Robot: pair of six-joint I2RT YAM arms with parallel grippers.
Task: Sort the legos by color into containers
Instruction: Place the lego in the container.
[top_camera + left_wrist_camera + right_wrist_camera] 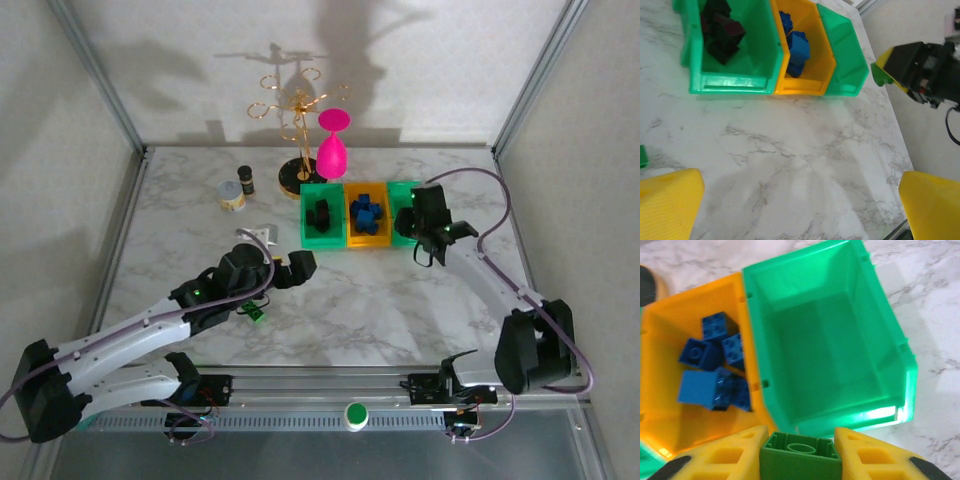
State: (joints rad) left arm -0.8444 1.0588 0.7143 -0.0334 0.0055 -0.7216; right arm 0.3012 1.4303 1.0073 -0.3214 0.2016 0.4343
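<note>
My right gripper (pixel 800 454) is shut on a green lego (pixel 800 456), held just above the near rim of the right green container (pixel 810 305), which has nothing in it. The orange container (pixel 665 340) beside it holds several blue legos (pixel 715 370). The left green container (pixel 320 241) holds black legos (pixel 320 213). My left gripper (pixel 300 265) hovers open over bare marble in front of the containers, its yellow fingers (pixel 667 205) wide apart. Another green lego (pixel 256 312) lies on the table by the left arm.
Behind the containers stand a gold wire rack (pixel 295 120) and a pink glass (pixel 333 150). A round tin can (pixel 232 197) and a small dark jar (pixel 245 180) sit at the back left. A small white piece (pixel 265 235) lies near the left gripper.
</note>
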